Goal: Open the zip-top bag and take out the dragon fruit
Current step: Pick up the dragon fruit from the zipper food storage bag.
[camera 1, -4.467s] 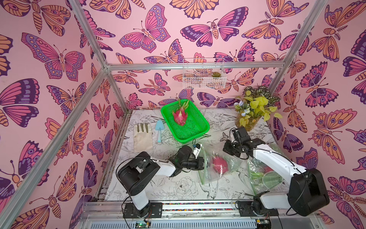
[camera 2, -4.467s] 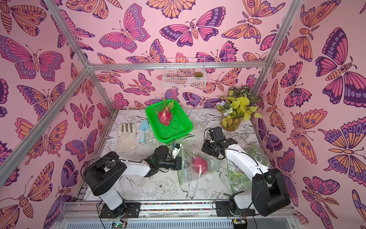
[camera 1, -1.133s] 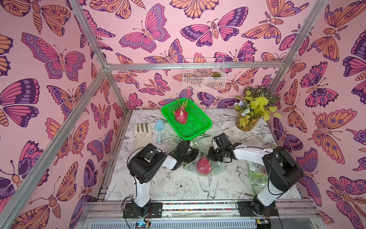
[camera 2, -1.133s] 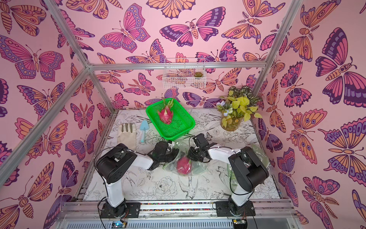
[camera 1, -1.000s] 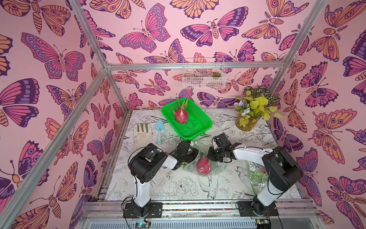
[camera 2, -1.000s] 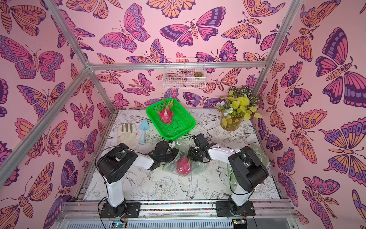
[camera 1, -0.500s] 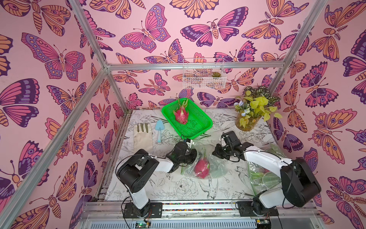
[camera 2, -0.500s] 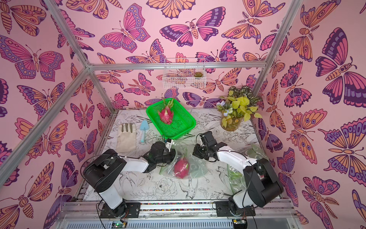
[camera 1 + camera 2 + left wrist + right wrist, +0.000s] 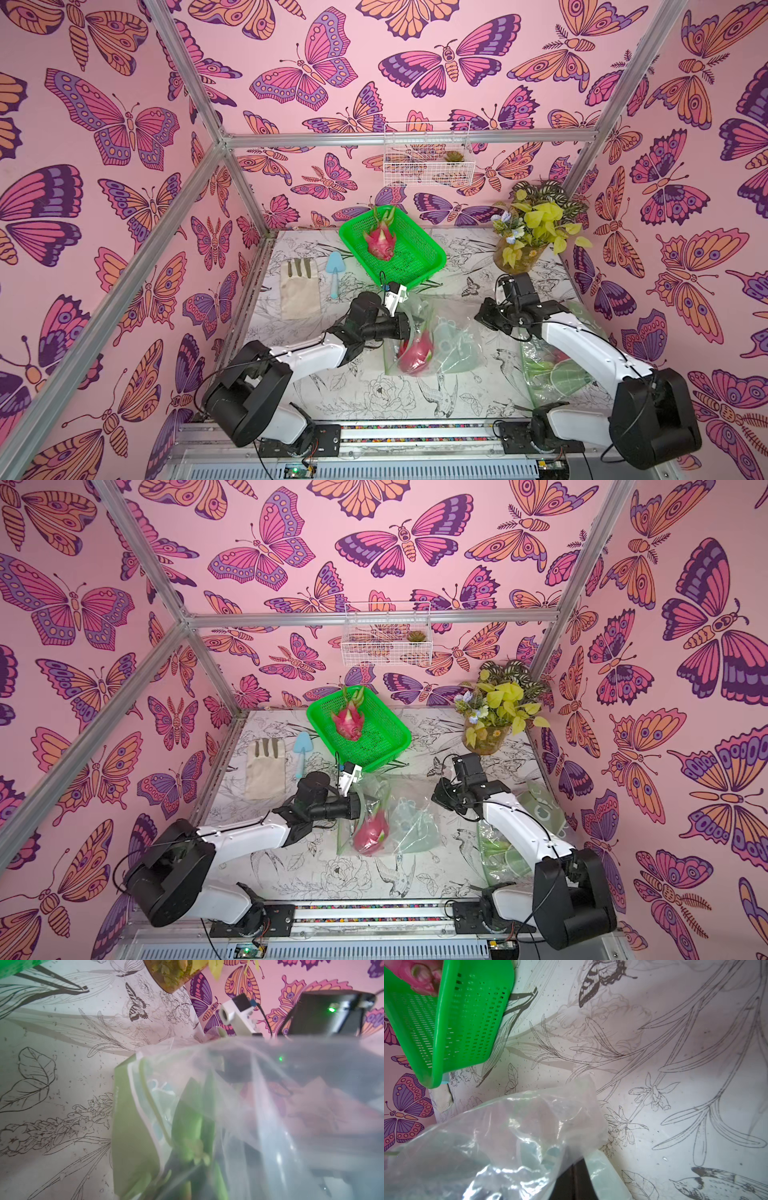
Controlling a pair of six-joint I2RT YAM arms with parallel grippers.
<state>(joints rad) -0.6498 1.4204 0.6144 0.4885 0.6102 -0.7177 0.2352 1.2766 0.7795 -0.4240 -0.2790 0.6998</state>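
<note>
**Step in hand: opening the bag mouth.**

The zip-top bag [image 9: 451, 345] is located mid-table, between the two arms. The left gripper [image 9: 408, 329] is pressed together on the bag's edge, beside the green zip strip [image 9: 128, 1126]. The right gripper [image 9: 478, 321] is likewise closed. In the right wrist view, film is seen running up to its fingers, so a pinch on the opposite edge is judged likely.

The dragon fruit [image 9: 415, 353] is contained in the bag, on the left gripper's side. A second fruit [image 9: 379, 245] is seen in the green basket [image 9: 432, 257] behind. Whether the zip is fully parted cannot be determined. Extraction is not yet begun.

**Next move.** The two edges are to be drawn apart until the mouth is clear. One gripper must then be released and inserted to grasp the fruit, while the bag is restrained by the other.
</note>
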